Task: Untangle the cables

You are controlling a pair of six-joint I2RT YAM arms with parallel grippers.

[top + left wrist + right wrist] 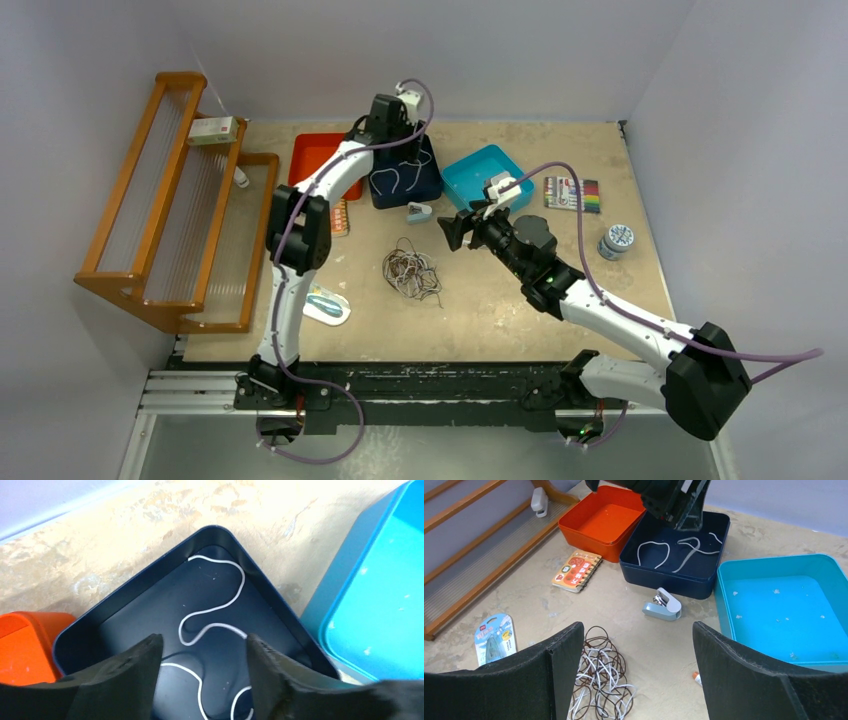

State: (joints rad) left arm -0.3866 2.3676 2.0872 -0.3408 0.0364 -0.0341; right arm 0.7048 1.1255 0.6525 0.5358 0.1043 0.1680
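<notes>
Right gripper (635,630) jaws are held wide apart and empty near the tangled cables (599,682) at table centre. Left gripper (204,637) jaws are parted, apparently holding nothing, over a white cable (215,609) in the navy tray (215,529). Knotted loops may be dragged whole if one strand is pulled.

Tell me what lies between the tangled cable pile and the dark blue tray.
A small grey stapler lies between the cable tangle and the dark blue tray, nearer the tray. The right wrist view shows it best.
</notes>
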